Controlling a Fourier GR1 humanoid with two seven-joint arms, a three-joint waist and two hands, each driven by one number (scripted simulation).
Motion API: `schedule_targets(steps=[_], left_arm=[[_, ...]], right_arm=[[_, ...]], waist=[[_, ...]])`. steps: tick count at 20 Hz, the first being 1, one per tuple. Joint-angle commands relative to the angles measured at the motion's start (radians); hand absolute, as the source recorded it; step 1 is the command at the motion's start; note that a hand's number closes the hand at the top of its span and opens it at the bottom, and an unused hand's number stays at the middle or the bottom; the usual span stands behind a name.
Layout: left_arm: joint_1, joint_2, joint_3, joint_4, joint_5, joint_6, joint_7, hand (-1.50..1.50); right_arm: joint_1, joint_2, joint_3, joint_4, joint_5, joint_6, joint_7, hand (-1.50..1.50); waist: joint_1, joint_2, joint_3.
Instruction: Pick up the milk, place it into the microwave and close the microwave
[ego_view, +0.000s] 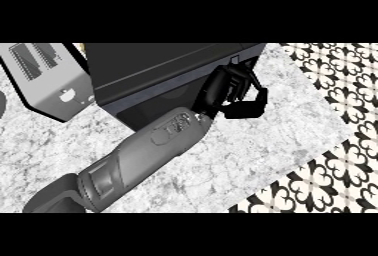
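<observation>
Only small marks on the grey forearm's (140, 155) panel show, too blurred to read. Beside the microwave (162, 65), at its right-hand corner, the left hand (225, 90) is relaxed, its fingers (255, 92) loosely bent and clasping nothing, with the pale counter (244, 155) showing through the gap. Whether it touches the microwave's dark side cannot be told. Left of the microwave stands a grey toaster (44, 75). The milk's place and heading cannot be told.
</observation>
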Motion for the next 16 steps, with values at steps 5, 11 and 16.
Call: schedule_targets(steps=[5,11,16], left_arm=[[-0.061,-0.037,-0.003,0.040,0.026,0.018,-0.013,1.50],[-0.070,-0.037,0.009,0.026,0.056,0.034,-0.028,1.50],[-0.061,-0.036,-0.006,0.027,0.062,0.053,-0.042,1.50]], right_arm=[[-0.030,-0.040,-0.024,0.014,-0.030,0.003,0.022,-1.50],[-0.053,-0.068,-0.039,0.031,-0.057,0.003,0.041,-1.50],[-0.074,-0.081,-0.037,0.031,-0.086,0.013,0.046,-1.50]], waist=[[-0.034,0.014,0.005],[-0.030,0.014,0.006],[-0.041,0.019,0.007]])
